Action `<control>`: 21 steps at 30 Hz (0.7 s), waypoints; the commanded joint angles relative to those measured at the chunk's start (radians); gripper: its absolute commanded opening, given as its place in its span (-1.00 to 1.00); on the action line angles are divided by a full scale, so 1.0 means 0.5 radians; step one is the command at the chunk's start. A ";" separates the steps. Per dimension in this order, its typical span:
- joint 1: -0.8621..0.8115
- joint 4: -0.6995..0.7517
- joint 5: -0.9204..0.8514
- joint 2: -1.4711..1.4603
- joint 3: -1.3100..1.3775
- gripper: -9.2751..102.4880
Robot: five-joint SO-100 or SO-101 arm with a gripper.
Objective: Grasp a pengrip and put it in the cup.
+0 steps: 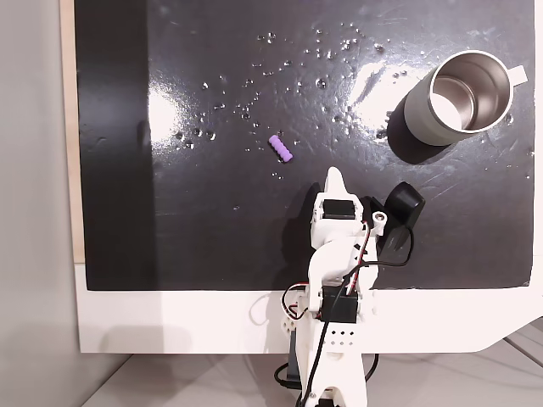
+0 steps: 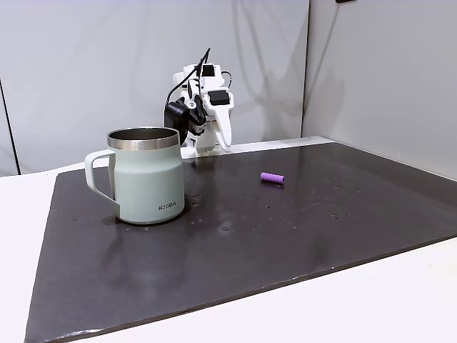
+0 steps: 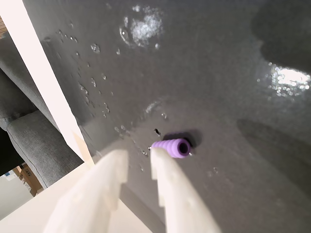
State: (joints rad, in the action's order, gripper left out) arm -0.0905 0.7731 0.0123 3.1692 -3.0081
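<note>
Fingers: two white tapered prongs, slightly spread, a narrow gap between the tips, nothing pinched. Raised off the tabletop in the wrist view; height above it not readable. In a fixed view from above, seen as one white tip pointing away from the arm base.

Pengrip: purple, ribbed, hollow end facing the wrist camera. Lies flat on the dark tabletop, just beyond the tip of the finger on the right of the wrist view and a little to that side of the gap; not between the fingers. Contact with that fingertip cannot be told: overlap in the wrist view may be only height. In the fixed view from above, ahead of the tip and offset to that view's left, apart from it. Long axis runs diagonally across the line of the fingers there, not square to it. In the side fixed view, alone on open mat.

Judgement: gap must shift sideways over the pengrip and open wider, with the closing line set across the short ribbed body, before any descent.

Cup: grey wall, shiny inside, upright, handle outward. Well apart from the fingers, ahead and far to the right in the fixed view from above; on the opposite side from the pengrip.

Droplets: scattered beyond the pengrip, farther from the fingers.
</note>
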 commanded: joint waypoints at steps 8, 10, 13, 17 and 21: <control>0.018 -0.058 -0.046 0.018 0.006 -0.83; 0.015 -0.058 -0.064 0.018 0.006 -0.83; -0.015 -0.049 -0.402 0.018 0.028 -0.83; -0.052 0.037 -0.755 0.018 0.156 -0.83; -0.018 0.206 -0.933 -0.015 0.405 -0.83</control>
State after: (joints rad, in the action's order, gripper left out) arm -0.1166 0.8345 -0.3850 3.1692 -2.9360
